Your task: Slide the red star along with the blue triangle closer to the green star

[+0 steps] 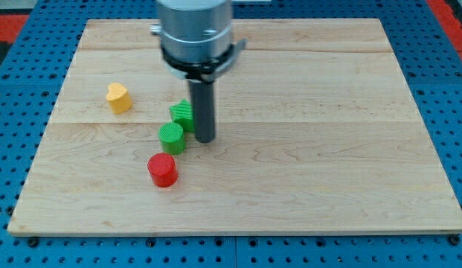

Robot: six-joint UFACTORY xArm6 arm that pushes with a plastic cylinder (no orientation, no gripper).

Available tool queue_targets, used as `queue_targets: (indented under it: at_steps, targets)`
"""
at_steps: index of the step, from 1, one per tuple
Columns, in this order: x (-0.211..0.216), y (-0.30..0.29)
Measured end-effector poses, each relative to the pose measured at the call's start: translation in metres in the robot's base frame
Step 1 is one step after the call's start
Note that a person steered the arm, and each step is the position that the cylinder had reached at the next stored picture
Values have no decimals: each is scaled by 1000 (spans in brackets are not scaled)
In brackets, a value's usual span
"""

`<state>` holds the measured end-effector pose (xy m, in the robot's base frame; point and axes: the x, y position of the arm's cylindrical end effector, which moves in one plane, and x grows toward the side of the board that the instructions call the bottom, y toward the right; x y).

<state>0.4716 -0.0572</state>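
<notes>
My tip (205, 139) rests on the wooden board (327, 149) left of centre. A green block (181, 113), its shape unclear and partly hidden by the rod, sits right against the rod's left side. A round green block (171, 138) lies just left of the tip and below the first green block, almost touching it. A round red block (162, 170) sits lower left of the tip, a short gap below the round green block. No blue block shows in the view.
A yellow block (119, 97), roughly heart-shaped, sits alone toward the board's left edge. The arm's grey body (195, 33) hangs over the top middle of the board. A blue pegboard surface (22, 246) surrounds the board.
</notes>
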Motion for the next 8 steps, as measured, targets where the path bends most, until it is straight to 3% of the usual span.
queue_targets:
  at_steps: [3, 4, 5, 6, 7, 8]
  targets:
    - [-53, -16]
    - [-58, -1]
    - [-92, 36]
    - [-118, 31]
    - [-127, -20]
    - [-159, -107]
